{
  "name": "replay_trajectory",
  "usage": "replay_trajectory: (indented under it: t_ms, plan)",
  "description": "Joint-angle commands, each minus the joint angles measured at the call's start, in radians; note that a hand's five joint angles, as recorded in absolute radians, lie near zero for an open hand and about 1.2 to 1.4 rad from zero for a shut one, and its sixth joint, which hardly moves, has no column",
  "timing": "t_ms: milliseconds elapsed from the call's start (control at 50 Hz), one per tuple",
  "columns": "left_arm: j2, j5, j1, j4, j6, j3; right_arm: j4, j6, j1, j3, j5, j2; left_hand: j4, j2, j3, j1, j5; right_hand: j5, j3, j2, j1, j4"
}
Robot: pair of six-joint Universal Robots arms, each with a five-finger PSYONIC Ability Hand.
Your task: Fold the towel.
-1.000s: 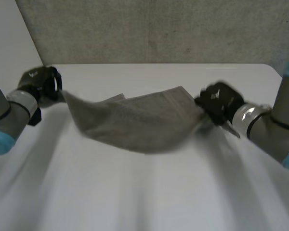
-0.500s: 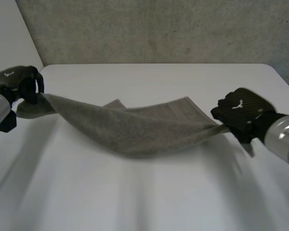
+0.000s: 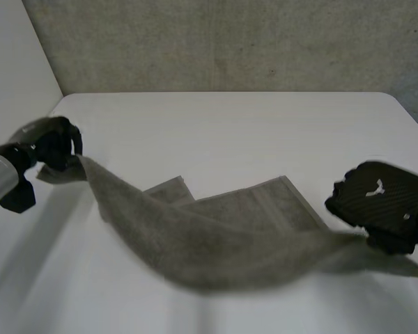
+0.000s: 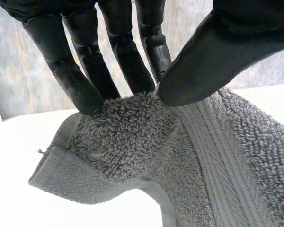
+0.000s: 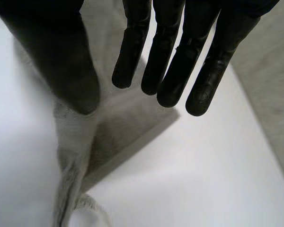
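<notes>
Left hand clamped on towel; right hand spread

Left hand: the wrist view shows the thumb pressed against the fingertips, with a bunched fold of the towel pinched between them. The pinch sits next to a hemmed corner, which sticks out past the fingertips. In the head view this hand is over the left edge of the tabletop, raised above the surface. The towel leaves it at a downward slope.

Right hand: the wrist view shows the fingers straight and side by side, well apart from the thumb, with tabletop and towel visible in the gap. A narrow, rumpled strip of towel runs from under the thumb tip towards the camera. Whether the thumb touches the strip cannot be told. In the head view the hand is over the right side of the tabletop, back upward. The towel reaches under it and a corner shows just beyond it.

Towel: grey terry cloth, stretched across the tabletop from one hand to the other. The near edge sags in the middle, low over the surface. The far part lies flat on the tabletop in two overlapping layers, and their far corners point towards the grey wall behind the tabletop.

Left arm: it enters at the left edge of the head view
</notes>
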Motion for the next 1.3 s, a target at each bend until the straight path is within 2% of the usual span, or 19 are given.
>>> replay_trajectory:
  t_ms: [20,40,60,180,260,300,340,360,400,560,620,720,1060,1300]
  plan:
    - [-0.086,-0.026,-0.011,0.0,0.019,0.049,0.042,0.027,0.014,-0.102,-0.022,0.07,-0.131,-0.124,-0.155,-0.058,-0.27,-0.322,-0.33,-0.334,-0.322,-0.334]
    - [-0.089,-0.035,-0.011,0.001,0.019,0.059,0.028,0.101,0.014,-0.139,-0.03,0.099,-0.131,-0.124,-0.155,-0.058,-0.27,-0.502,-0.51,-0.514,-0.502,-0.515]
    - [-0.09,-0.047,-0.011,0.002,0.019,0.071,0.006,0.18,0.014,-0.178,-0.035,0.138,-0.131,-0.124,-0.155,-0.058,-0.27,-0.56,-0.567,-0.571,-0.559,-0.572]
    - [-0.09,-0.069,-0.037,0.002,0.019,0.116,-0.086,0.36,0.019,-0.274,-0.027,0.259,-0.131,-0.124,-0.155,-0.058,-0.27,-0.543,-0.55,-0.554,-0.542,-0.555]
    - [-0.092,-0.08,-0.061,0.003,0.019,0.127,-0.134,0.4,0.067,-0.309,-0.009,0.35,-0.131,-0.124,-0.155,-0.058,-0.27,-0.534,-0.542,-0.545,-0.534,-0.546]
    - [-0.095,-0.086,-0.075,0.005,0.019,0.13,-0.156,0.424,0.11,-0.34,0.021,0.403,-0.131,-0.124,-0.155,-0.058,-0.27,-0.528,-0.536,-0.539,-0.528,-0.54]
    - [-0.1,-0.106,-0.104,0.006,0.021,0.138,-0.195,0.479,0.181,-0.402,0.106,0.507,-0.131,-0.124,-0.155,-0.058,-0.27,-0.51,-0.518,-0.522,-0.51,-0.522]
    - [-0.1,-0.106,-0.104,0.006,0.021,0.138,-0.196,0.479,0.182,-0.403,0.106,0.508,-0.131,-0.124,-0.155,-0.058,-0.27,-0.51,-0.518,-0.521,-0.51,-0.522]
    - [-0.115,-0.124,-0.129,0.006,0.03,0.144,-0.244,0.51,0.229,-0.459,0.183,0.601,-0.131,-0.124,-0.155,-0.058,-0.27,-0.507,-0.515,-0.519,-0.507,-0.519]
    - [-0.135,-0.181,-0.181,0.003,0.129,0.139,-0.39,0.567,0.297,-0.559,0.238,0.77,-0.131,-0.124,-0.155,-0.058,-0.27,-0.493,-0.501,-0.504,-0.493,-0.505]
    - [-0.136,-0.192,-0.193,0.002,0.14,0.139,-0.418,0.593,0.303,-0.576,0.246,0.798,-0.131,-0.124,-0.155,-0.058,-0.27,-0.484,-0.492,-0.495,-0.484,-0.496]
    - [-0.135,-0.199,-0.199,0.005,0.145,0.127,-0.53,0.631,0.314,-0.627,0.307,0.874,-0.131,-0.124,-0.155,-0.058,-0.27,-0.387,-0.395,-0.398,-0.387,-0.399]
    - [-0.138,-0.201,-0.204,0.006,0.139,0.122,-0.559,0.634,0.321,-0.716,0.312,1.006,-0.131,-0.124,-0.155,-0.058,-0.27,-0.343,-0.351,-0.354,-0.343,-0.355]
    - [-0.138,-0.201,-0.204,0.006,0.139,0.122,-0.559,0.628,0.324,-0.788,0.347,1.091,-0.131,-0.124,-0.155,-0.058,-0.27,-0.34,-0.348,-0.351,-0.34,-0.352]
